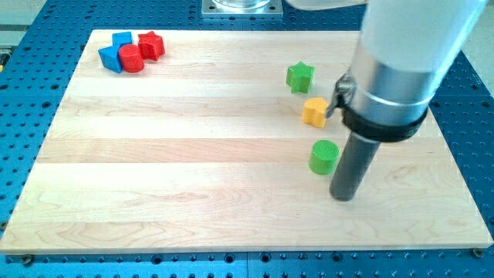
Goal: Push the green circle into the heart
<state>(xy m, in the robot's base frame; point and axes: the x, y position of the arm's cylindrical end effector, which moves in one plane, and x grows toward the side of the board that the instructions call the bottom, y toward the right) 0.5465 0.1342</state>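
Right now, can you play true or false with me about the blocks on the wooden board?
1. My tip is just to the view's right of the green circle. True.
2. The green circle already touches the yellow heart. False: a strip of bare board shows between them, with the heart nearer the view's top.
3. The green star sits above the yellow heart in the view. True.
4. The red and blue blocks are bunched at the view's bottom right. False: the red star, red circle and two blue blocks crowd the top left corner.
5. There are three green blocks. False: only two, the circle and the star.
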